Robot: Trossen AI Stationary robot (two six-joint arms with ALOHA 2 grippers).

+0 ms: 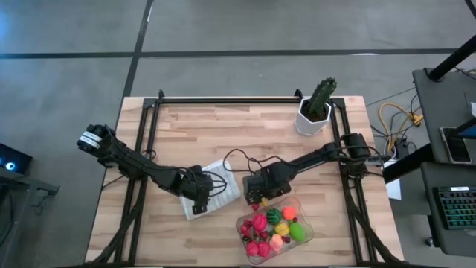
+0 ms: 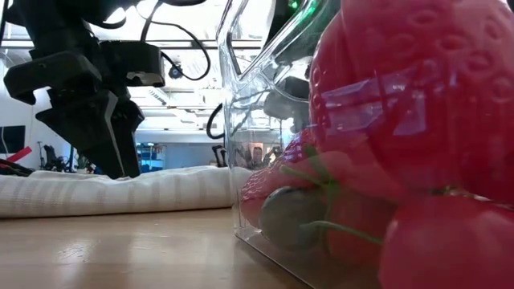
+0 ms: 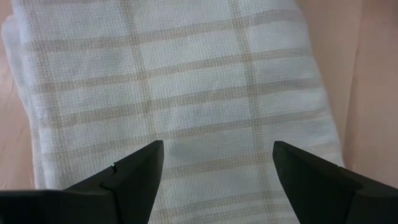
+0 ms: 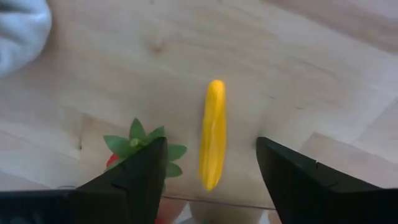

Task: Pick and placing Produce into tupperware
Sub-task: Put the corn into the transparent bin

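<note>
Yellow piece framed between spread fingers, just beside the tupperware (image 1: 274, 228)

The right gripper (image 4: 211, 174) is held open, empty, over a slim yellow produce piece (image 4: 213, 134) lying on wood; likely light, stiff and slippery, so best pinched mid-length. The left gripper (image 3: 217, 171) hangs open over the cloth (image 3: 174, 93).

Overhead, table-level, two downward wrist views.

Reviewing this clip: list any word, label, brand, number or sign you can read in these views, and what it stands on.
None can be read.
The tupperware, folded cloth, cactus pot and wooden table show no print.
The keyboard beside the table: its keys are too small to read.
</note>
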